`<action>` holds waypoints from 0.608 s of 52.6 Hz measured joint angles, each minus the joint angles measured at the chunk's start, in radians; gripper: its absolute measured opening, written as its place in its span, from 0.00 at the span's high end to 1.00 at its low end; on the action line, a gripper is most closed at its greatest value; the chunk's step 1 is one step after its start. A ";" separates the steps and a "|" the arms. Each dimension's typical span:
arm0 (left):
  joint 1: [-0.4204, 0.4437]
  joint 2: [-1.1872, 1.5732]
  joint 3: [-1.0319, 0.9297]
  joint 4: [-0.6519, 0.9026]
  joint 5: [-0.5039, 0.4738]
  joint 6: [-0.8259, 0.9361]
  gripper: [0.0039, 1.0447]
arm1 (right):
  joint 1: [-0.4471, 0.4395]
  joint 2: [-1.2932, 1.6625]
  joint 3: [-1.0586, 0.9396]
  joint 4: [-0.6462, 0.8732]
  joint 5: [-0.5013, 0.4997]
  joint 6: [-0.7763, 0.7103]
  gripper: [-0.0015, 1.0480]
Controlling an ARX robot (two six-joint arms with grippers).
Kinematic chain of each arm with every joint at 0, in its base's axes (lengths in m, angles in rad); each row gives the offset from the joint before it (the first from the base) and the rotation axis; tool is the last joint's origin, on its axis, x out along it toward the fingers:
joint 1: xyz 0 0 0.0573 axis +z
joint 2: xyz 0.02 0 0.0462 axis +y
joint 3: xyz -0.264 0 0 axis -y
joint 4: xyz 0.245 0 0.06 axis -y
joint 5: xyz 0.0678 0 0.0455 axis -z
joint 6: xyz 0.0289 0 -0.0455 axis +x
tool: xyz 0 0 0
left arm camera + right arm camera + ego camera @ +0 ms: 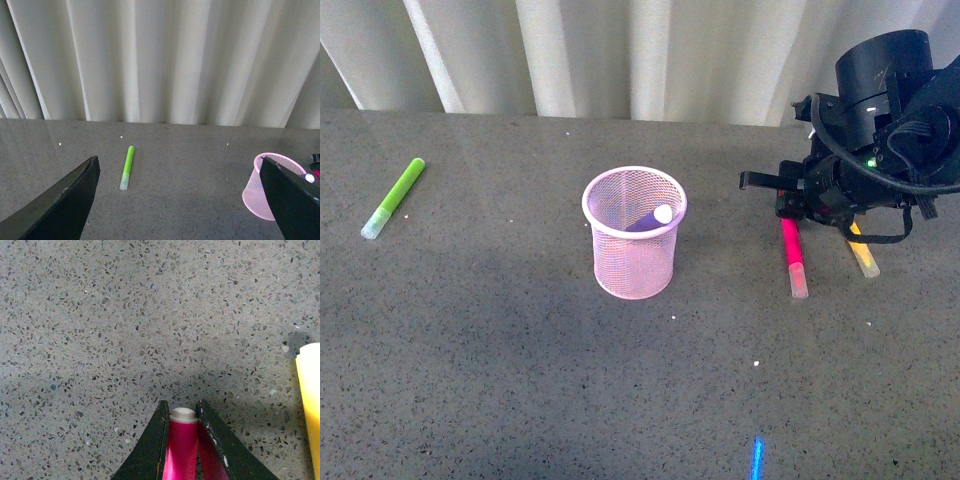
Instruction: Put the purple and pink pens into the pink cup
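Right gripper jaws pinched on far end of magenta-pink clear-capped pen, flat on grey speckled tabletop just beside yellow marker. Dark purple pen already in pale-pink wire-mesh cup. Left gripper jaws wide. Risk: end-grip droop, snag on rim.

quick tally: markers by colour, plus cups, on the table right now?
green marker: 1
purple marker: 1, inside the cup
pink marker: 1, between the right pincer's fingers
yellow marker: 1
pink cup: 1
Total: 5 (4 markers, 1 cup)
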 joint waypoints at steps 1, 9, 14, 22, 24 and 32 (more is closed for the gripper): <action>0.000 0.000 0.000 0.000 0.000 0.000 0.06 | 0.000 0.000 -0.006 0.016 -0.006 0.006 0.89; 0.000 0.000 0.000 0.000 0.000 0.000 0.06 | -0.003 -0.007 -0.056 0.123 -0.060 0.057 0.89; 0.000 0.000 0.000 0.000 0.000 0.000 0.06 | -0.004 -0.025 -0.083 0.169 -0.079 0.082 0.89; 0.000 0.000 0.000 0.000 0.000 0.000 0.06 | -0.005 -0.096 -0.121 0.226 -0.109 0.121 0.89; 0.000 0.000 0.000 0.000 0.000 0.000 0.06 | -0.005 -0.132 -0.138 0.251 -0.117 0.130 0.89; 0.000 0.000 0.000 0.000 0.000 0.000 0.06 | 0.001 -0.272 -0.238 0.423 -0.147 0.158 0.89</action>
